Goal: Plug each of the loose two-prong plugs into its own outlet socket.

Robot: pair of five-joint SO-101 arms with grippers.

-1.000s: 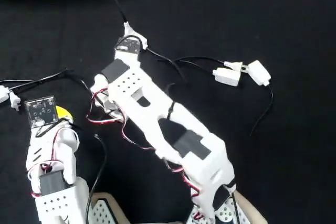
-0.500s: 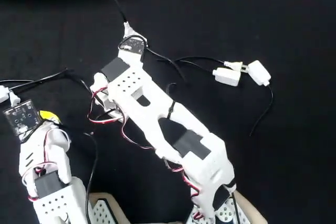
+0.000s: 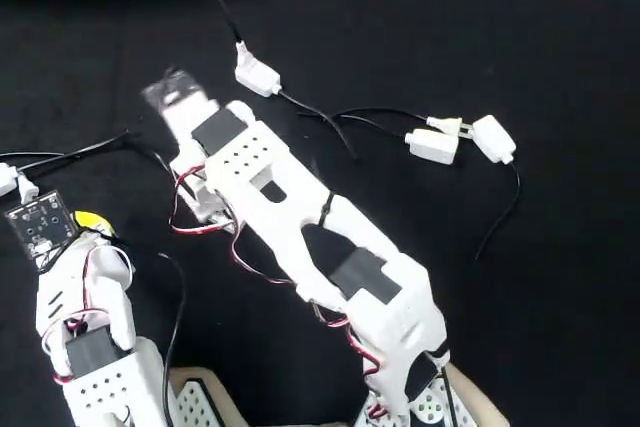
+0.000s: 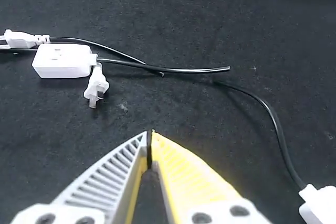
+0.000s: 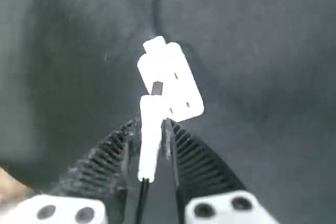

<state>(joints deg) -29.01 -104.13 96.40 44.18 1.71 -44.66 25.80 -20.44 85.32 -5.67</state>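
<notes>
My right jaws [image 5: 150,125] are closed on a white plug [image 5: 150,111], gripping it. The plug's front end is held above an outlet block [image 5: 176,77], not touching it, and a short dark piece shows at that end. Its black lead runs back between the jaws. My left jaws [image 4: 149,136] are pressed together with nothing between them, the grey finger and the yellow one meeting tip to tip above the black counter [image 3: 560,47]. Ahead of them a second outlet block [image 4: 62,60] lies flat, and a loose plug [image 4: 96,85] rests just beside its corner with the prongs bare and pointing away from the block. A black cord [image 4: 184,69] runs from that block across the counter. From above, two more white blocks [image 3: 432,145] lie close together towards the right, with a small plug [image 3: 447,126] between them; I cannot tell whether that one is in a socket.
</notes>
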